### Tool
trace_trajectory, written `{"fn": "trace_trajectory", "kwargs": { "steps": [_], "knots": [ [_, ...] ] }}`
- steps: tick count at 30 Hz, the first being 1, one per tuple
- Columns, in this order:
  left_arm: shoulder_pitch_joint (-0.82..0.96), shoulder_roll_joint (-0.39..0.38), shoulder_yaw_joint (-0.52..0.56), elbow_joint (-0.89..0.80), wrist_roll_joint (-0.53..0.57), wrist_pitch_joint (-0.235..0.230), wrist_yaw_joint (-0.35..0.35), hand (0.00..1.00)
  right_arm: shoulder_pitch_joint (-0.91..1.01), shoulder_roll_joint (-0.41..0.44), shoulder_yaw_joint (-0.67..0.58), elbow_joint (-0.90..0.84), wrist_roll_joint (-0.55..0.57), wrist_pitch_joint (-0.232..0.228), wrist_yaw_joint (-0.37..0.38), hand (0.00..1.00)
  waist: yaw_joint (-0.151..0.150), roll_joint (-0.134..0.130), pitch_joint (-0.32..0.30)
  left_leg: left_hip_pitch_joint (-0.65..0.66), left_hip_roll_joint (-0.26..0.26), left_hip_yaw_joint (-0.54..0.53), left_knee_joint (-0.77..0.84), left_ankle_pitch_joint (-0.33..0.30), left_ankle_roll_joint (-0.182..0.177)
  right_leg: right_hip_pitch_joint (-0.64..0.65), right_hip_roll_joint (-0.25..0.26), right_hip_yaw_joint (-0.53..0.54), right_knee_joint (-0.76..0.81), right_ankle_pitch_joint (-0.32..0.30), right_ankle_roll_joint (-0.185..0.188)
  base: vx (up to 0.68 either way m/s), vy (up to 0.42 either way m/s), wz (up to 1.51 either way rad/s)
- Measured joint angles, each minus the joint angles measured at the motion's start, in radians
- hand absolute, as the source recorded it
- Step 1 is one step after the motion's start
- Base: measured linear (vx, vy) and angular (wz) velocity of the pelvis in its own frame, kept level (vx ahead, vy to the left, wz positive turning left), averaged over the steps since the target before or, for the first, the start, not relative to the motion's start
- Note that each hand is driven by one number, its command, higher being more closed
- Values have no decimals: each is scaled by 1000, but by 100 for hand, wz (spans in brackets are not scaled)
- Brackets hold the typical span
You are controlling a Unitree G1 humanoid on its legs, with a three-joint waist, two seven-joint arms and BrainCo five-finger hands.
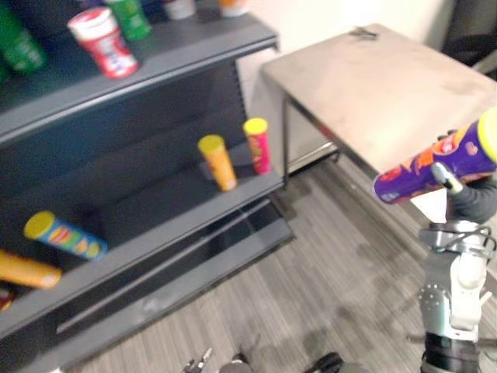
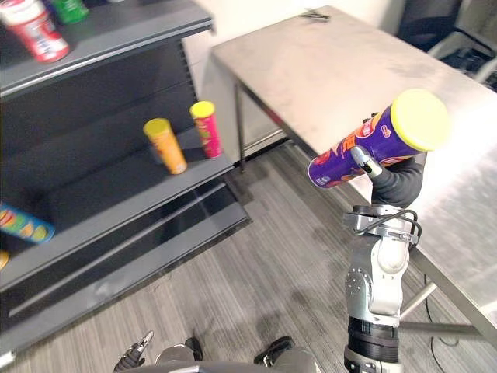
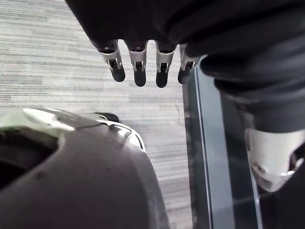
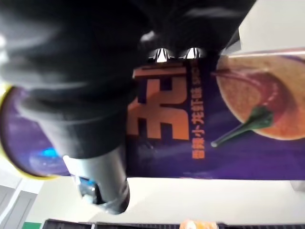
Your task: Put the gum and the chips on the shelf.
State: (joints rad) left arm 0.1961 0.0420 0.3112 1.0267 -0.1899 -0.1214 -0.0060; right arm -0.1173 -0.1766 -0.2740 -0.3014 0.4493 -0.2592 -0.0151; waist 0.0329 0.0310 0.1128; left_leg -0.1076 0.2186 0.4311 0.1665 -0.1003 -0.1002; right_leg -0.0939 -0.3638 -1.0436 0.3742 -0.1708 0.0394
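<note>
Gripping chips can (image 2: 345, 159), right hand (image 2: 397, 185) curled round

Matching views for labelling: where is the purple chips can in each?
Left eye: purple chips can at the right edge, in the right hand.
Right eye: can right of centre.
Right wrist: can across the frame.
Left wrist: left hand over floor.
Shared landmark: grey table.

A: Purple all over, that tall purple cardboard chips tube (image 2: 353, 155), with orange lettering and a bright yellow plastic lid (image 2: 420, 119)!

B: And the dark grey metal shelf (image 1: 155, 225) showed colour too: an orange chips tube (image 1: 218, 162) and a red chips tube (image 1: 258, 144), both yellow-capped.

A: A blue multicoloured tube (image 1: 66, 235) as well, yellow-lidded!

B: The striped grey floor (image 1: 326, 264) ran in fine lines, and the pale beige table (image 1: 380, 85) was plain.
</note>
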Motion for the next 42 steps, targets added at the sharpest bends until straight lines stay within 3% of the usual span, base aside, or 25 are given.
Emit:
{"fn": "trace_trajectory", "kwargs": {
  "steps": [5, 7, 11, 19, 21, 24, 27, 28, 29, 30, 31, 32, 34, 37, 39, 42],
  "knots": [
    [-1, 7, 1, 0, 10, -1, 1, 0, 6, 38, -5, 4, -11, 0, -21, 100, -1, -17, 9, -13, -37, -3, -2, -1, 8, 13, -21, -8, -40, 73, 3, -18, 191, 19],
    [-6, 25, 1, -2, 12, -1, 2, 0, 15, 61, -3, 7, -15, 1, -27, 100, 1, -48, 19, -14, -49, -4, 3, -9, 20, 20, -23, -6, -62, 93, 13, -36, 163, 5],
    [-6, 35, 9, 0, 12, -1, 3, 0, 33, 61, 0, 9, -19, 7, -24, 100, 12, -70, 25, -11, -66, -4, -27, 1, 37, 29, 0, -1, -123, 131, 20, -46, 109, 5],
    [-6, 25, 33, -5, -4, -2, 0, 0, 32, 61, 57, 68, -55, 9, -5, 100, 36, -72, 26, -27, -82, -14, -40, 9, 53, 31, 14, 10, -175, 170, 22, -32, 91, 4],
    [-7, 25, 33, -19, -4, -5, -1, 0, 29, 59, 84, 84, -55, 10, 11, 100, 37, -73, 26, -61, -71, -30, 9, -7, 58, 31, 18, 11, -179, 175, 25, 36, 82, 23],
    [-4, 25, 32, -33, -39, -7, -2, 0, 3, 60, 141, 108, -53, 13, 27, 100, 64, -78, 34, -93, -43, -31, 132, -62, 71, 50, 24, 14, -178, 180, 29, 22, 113, 6],
    [-2, 20, 28, -33, -82, -7, -3, 0, -8, 59, 179, 114, -53, 14, 46, 100, 85, -76, 36, -98, -32, -46, 196, -132, 81, 78, -3, 18, -122, 182, 33, -42, 136, 16],
    [-2, 19, 25, -33, -82, -7, -3, 0, -5, 59, 182, 114, -53, 14, 48, 100, 80, -77, 39, -100, -46, -67, 204, -145, 91, 80, -32, 44, -78, 183, 33, -18, 215, 66],
    [-2, 25, 7, -33, -82, -7, -3, 0, 3, 58, 181, 114, -53, 14, 48, 100, 76, -81, 41, -94, -74, -102, 206, -163, 107, 68, -79, 137, 5, 190, 17, 33, 249, 91],
    [0, 29, -16, -35, -82, -7, -3, 0, 6, 56, 182, 114, -52, 17, 51, 100, 65, -76, 44, -78, -102, -142, 201, -163, 124, -1, -110, 332, 130, 224, -87, 69, 224, 88],
    [3, 36, -32, -38, -82, -7, -3, 0, 7, 58, 183, 115, -51, 17, 53, 100, 61, -70, 48, -75, -107, -161, 200, -159, 131, -42, -93, 455, 162, 201, -74, 87, 170, 97],
    [5, 47, -50, -40, -82, -7, -2, 0, 15, 64, 188, 114, -46, 17, 63, 100, 50, -64, 53, -68, -116, -207, 182, -149, 148, -88, -11, 677, 167, 124, -12, 94, 93, 97],
    [7, 71, -48, -38, -81, -7, 1, 0, 40, 71, 205, 110, -44, 17, 70, 100, 36, -86, 54, -32, -158, -260, 131, -116, 147, -108, 82, 840, 123, 70, 10, 119, 38, 120],
    [3, 79, -38, -33, -79, -9, 2, 0, 63, 80, 228, 102, -30, 17, 90, 100, 32, -105, 47, -13, -204, -317, 128, -115, 144, -124, 144, 890, 1, 75, 18, 145, -34, 85],
    [3, 81, -36, -31, -77, -10, 2, 0, 80, 83, 238, 90, -10, 17, 91, 100, 29, -113, 44, -16, -225, -340, 143, -120, 135, -120, 157, 926, -62, 104, 49, 150, -73, 67],
    [9, 67, -24, -27, -73, -11, 5, 0, 88, 108, 242, 80, -6, 17, 90, 100, 34, -98, 46, -21, -199, -359, 145, -127, 102, -66, 190, 922, -148, 98, 66, 140, -125, 21]
  ]
}}
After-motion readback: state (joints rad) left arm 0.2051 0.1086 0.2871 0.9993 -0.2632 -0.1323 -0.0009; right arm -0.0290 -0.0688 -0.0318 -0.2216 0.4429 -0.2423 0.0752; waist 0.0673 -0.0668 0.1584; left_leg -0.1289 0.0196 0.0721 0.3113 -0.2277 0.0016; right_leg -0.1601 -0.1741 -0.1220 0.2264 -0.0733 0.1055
